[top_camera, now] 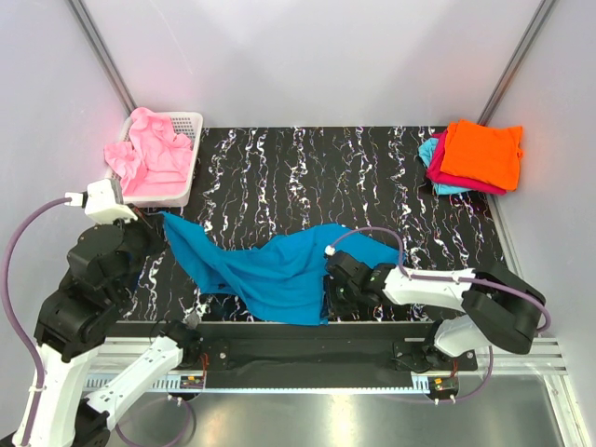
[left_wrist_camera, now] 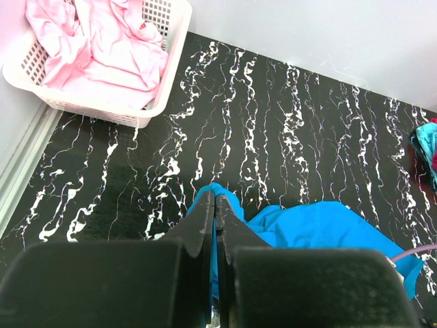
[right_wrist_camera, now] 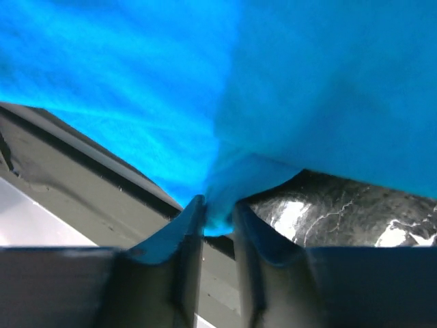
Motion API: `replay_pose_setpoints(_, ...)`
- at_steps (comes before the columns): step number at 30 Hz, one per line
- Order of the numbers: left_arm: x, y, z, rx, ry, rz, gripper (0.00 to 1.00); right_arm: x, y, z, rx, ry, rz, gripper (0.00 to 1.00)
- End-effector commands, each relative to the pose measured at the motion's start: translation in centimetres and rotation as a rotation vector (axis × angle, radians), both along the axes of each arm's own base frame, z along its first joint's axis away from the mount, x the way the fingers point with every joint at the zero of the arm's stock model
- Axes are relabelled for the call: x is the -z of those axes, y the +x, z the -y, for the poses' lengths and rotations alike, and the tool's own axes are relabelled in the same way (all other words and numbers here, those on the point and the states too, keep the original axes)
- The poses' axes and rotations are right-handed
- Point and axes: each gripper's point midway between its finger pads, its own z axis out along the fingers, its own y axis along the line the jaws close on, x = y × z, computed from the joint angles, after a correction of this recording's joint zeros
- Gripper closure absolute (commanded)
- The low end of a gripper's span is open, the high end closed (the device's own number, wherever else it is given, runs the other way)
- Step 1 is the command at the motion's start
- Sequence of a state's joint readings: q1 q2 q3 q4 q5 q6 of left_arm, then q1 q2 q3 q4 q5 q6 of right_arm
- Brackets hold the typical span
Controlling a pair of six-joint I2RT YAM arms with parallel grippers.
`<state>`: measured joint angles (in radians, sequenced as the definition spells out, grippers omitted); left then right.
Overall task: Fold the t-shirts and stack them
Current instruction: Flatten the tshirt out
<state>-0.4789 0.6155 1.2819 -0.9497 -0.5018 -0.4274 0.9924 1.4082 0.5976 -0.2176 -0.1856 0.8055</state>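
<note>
Looking down on a black table [top_camera: 307, 168] veined with white streaks, boxed in by pale walls [top_camera: 307, 56] on three sides, a slanted metal post [top_camera: 98, 47] at each far corner. Along the near edge runs a metal rail [top_camera: 279, 377] with both arm bases on it.

Far left corner: a white mesh basket [top_camera: 191, 158], with a pink t-shirt [top_camera: 154, 158] heaped in it and spilling over the rim. Far right corner: a folded pile, with the orange t-shirt [top_camera: 482, 154] on top, the magenta t-shirt [top_camera: 461, 179] under it and the light cyan t-shirt [top_camera: 429, 151] peeking out on the left.

Centre stage is the teal-blue t-shirt [top_camera: 270, 270], rumpled across the near half of the table, one corner lifted toward the left. The left gripper [left_wrist_camera: 215, 198] has its fingers pressed tight together on that corner, blue cloth showing at the tips. The right gripper [right_wrist_camera: 217, 208] sits low at the shirt's near edge, fingers drawn in on a bunched fold of it.

Now the hard parts. The right wrist view shows only part of the blue cloth, so the shirt's full outline is unreadable there. From overhead, the right arm covers its own grip point, and the left fingertips are lost against the left arm's dark body. Sleeves and collar cannot be picked out. The lower shirts in the pile show only their edges, and the left wrist view cuts the pile off at its right border.
</note>
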Motion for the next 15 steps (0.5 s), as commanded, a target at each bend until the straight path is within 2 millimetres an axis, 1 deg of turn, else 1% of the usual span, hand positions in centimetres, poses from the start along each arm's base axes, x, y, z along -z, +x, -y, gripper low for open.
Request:
replay_pose_setpoints(1, -1.4, 0.1, -0.3, -0.015, -0.02, 0.059, 1.0, 1.1, -0.3, 0.3, -0.011, -0.043, -0.009, 0.83)
replay_pose_setpoints(3, -1.4, 0.1, -0.4, -0.018, -0.016, 0.059, 1.0, 1.1, -0.1, 0.5, -0.001, -0.055, -0.006, 0.99)
replay_pose_setpoints(5, -1.3, 0.1, -0.4, -0.019, -0.015, 0.056, 1.0, 0.8, -0.1, 0.7, 0.001, -0.068, 0.003, 1.0)
replay_pose_setpoints(9, -1.2, 0.1, -0.3, -0.017, -0.013, 0.052, 1.0, -1.2, 0.6, 1.4, 0.015, -0.1, 0.057, 1.0)
replay_pose_setpoints(10, -1.1, 0.2, -0.3, -0.015, -0.009, 0.049, 1.0, -2.7, 0.7, 1.8, 0.018, -0.109, 0.07, 1.0)
replay_pose_setpoints(12, -1.3, 0.1, -0.4, -0.017, -0.011, 0.052, 1.0, -4.7, 1.5, 2.5, 0.029, -0.131, 0.125, 1.0)
replay_pose_setpoints(13, -1.5, 0.0, -0.3, -0.014, -0.015, 0.057, 1.0, -7.4, 1.7, 3.2, 0.04, -0.13, 0.161, 1.0)
replay_pose_setpoints(14, -1.7, -0.1, -0.4, -0.016, -0.017, 0.06, 1.0, -8.7, 2.1, 3.6, 0.046, -0.134, 0.199, 1.0)
replay_pose_setpoints(15, -1.8, -0.2, -0.5, -0.016, -0.017, 0.061, 1.0, -10.2, 3.0, 4.5, 0.072, -0.151, 0.256, 1.0)
